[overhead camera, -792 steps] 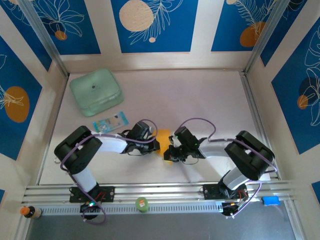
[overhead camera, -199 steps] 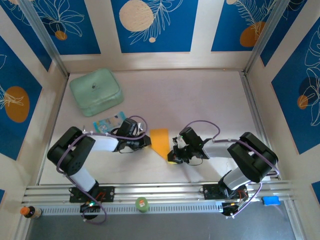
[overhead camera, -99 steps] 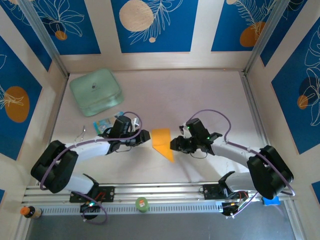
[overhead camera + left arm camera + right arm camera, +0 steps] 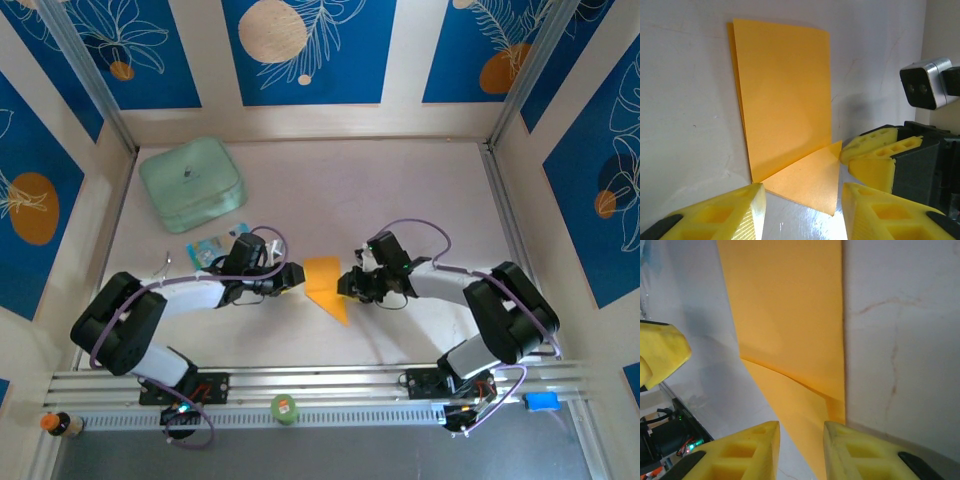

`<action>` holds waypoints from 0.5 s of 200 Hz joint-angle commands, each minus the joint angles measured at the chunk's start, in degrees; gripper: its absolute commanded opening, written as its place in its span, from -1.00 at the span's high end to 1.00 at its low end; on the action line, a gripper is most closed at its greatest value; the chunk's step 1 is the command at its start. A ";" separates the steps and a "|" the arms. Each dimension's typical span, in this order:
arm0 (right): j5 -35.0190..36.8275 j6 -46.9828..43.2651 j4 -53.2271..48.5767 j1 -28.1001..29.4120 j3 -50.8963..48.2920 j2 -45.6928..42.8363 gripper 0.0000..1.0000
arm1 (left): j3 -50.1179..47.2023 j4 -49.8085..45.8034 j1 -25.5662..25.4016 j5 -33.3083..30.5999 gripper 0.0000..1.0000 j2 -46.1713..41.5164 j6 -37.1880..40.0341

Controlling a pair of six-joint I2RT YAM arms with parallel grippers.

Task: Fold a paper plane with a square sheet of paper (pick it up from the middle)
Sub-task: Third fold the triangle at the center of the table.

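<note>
- Orange-yellow paper (image 4: 322,280), partly folded with one corner turned in, lies flat at the centre of my overhead view.
- My left gripper (image 4: 294,276) sits just left of it, jaws moderately apart, holding nothing.
- My right gripper (image 4: 346,288) sits at its right edge, jaws narrowly apart.

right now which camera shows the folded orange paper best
Left wrist: the paper shows its full outline, the tall panel and the triangular flap at its near end. Right wrist sees it close but cropped at the top. Top external shows it small, from above.

L gripper (image 4: 802,200) open; folded paper (image 4: 785,95) flat, R fingertips (image 4: 871,146) maybe touching.
</note>
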 commanded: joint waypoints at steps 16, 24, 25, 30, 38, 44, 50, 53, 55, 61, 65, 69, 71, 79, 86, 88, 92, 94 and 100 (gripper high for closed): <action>-2.55 -0.39 1.81 0.22 0.98 2.56 0.44 | -0.39 1.13 0.50 1.47 0.10 0.44 -0.15; -2.80 -0.27 2.14 0.22 0.89 2.98 0.44 | -0.53 1.12 0.55 1.41 0.10 0.45 -0.07; -2.83 -0.31 2.17 0.22 0.92 3.05 0.44 | -0.55 1.08 0.57 1.41 0.10 0.48 -0.09; -2.94 -0.26 2.38 0.22 0.81 3.19 0.44 | -0.51 0.97 0.50 1.46 0.10 0.52 -0.02; -2.94 -0.25 2.53 0.27 0.77 3.39 0.44 | -0.48 0.85 0.61 1.63 0.10 0.61 0.10; -2.94 -0.17 2.71 0.27 0.64 3.47 0.45 | -0.40 0.73 0.61 1.68 0.10 0.63 0.17; -2.94 -0.17 2.91 0.23 0.55 3.48 0.45 | -0.40 0.68 0.58 1.72 0.10 0.59 0.10; -3.05 -0.17 2.98 0.23 0.58 3.52 0.46 | -0.35 0.68 0.58 1.68 0.10 0.61 0.07; -3.03 -0.19 3.10 0.27 0.46 3.55 0.46 | -0.31 0.68 0.63 1.68 0.10 0.61 0.08; -3.11 -0.16 3.16 0.25 0.42 3.49 0.49 | -0.33 0.69 0.63 1.67 0.10 0.61 0.07; -3.24 -0.25 3.17 0.27 0.37 3.50 0.52 | -0.24 0.68 0.59 1.68 0.10 0.61 0.08; -3.33 -0.25 3.21 0.32 0.37 3.48 0.54 | -0.23 0.68 0.59 1.68 0.10 0.60 0.15; -3.32 -0.32 3.22 0.31 0.27 3.48 0.55 | -0.22 0.61 0.59 1.68 0.10 0.61 0.19; -3.22 -0.40 3.30 0.27 0.13 3.39 0.57 | -0.20 0.59 0.59 1.81 0.09 0.56 0.19; -3.21 -0.39 3.42 0.29 -0.09 3.24 0.63 | -0.25 0.57 0.64 1.77 0.09 0.55 0.15; -3.21 -0.42 3.43 0.24 -0.06 3.20 0.64 | -0.25 0.59 0.60 1.83 0.09 0.60 0.17; -3.20 -0.44 3.43 0.22 -0.14 3.14 0.65 | -0.28 0.62 0.63 1.77 0.09 0.61 0.19; -3.20 -0.43 3.36 0.22 -0.14 3.11 0.66 | -0.30 0.62 0.64 1.77 0.09 0.61 0.16; -3.21 -0.43 3.43 0.22 -0.28 2.97 0.67 | -0.30 0.60 0.65 1.77 0.09 0.69 0.09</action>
